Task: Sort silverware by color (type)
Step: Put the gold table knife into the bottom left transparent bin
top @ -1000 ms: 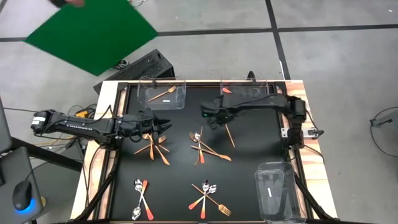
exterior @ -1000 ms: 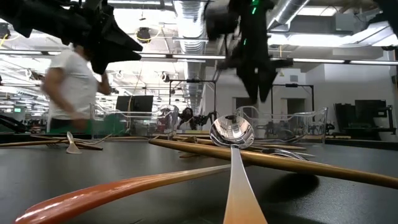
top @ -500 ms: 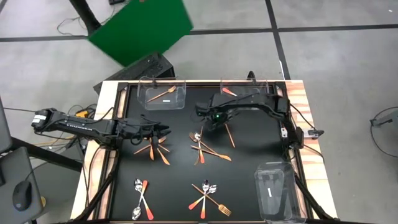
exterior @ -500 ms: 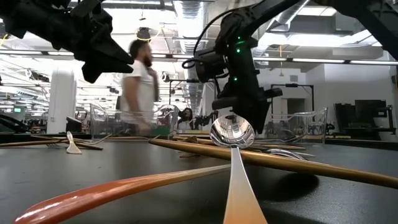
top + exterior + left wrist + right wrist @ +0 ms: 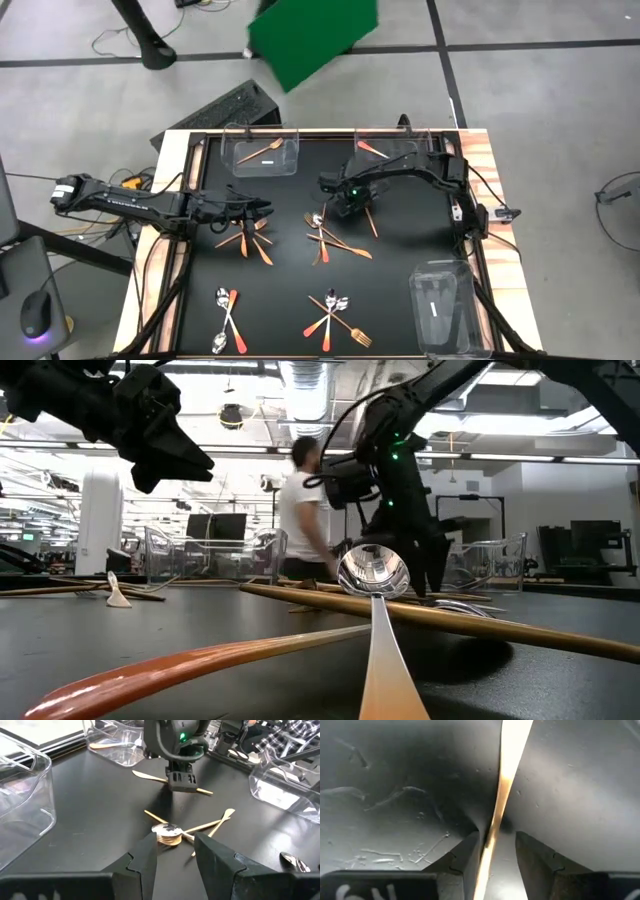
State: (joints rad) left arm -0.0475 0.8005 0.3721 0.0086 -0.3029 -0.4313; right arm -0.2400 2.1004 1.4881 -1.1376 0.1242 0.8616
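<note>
Silverware (image 5: 335,243): copper-gold; slim gold stick (image 5: 501,795) between right gripper (image 5: 495,851) parted fingers, seemingly unclamped; left gripper (image 5: 173,851) released.

The whole table (image 5: 200,300) is seen from straight above; level across it, the low view. Each wrist view is taken close. The central spoon pile (image 5: 322,240) is shared.

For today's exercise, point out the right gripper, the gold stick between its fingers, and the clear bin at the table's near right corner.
right gripper (image 5: 352,206), high view, fingertip end.
gold stick (image 5: 503,795), right wrist view, mid-shaft.
clear bin (image 5: 417,275), high view, rim.
</note>
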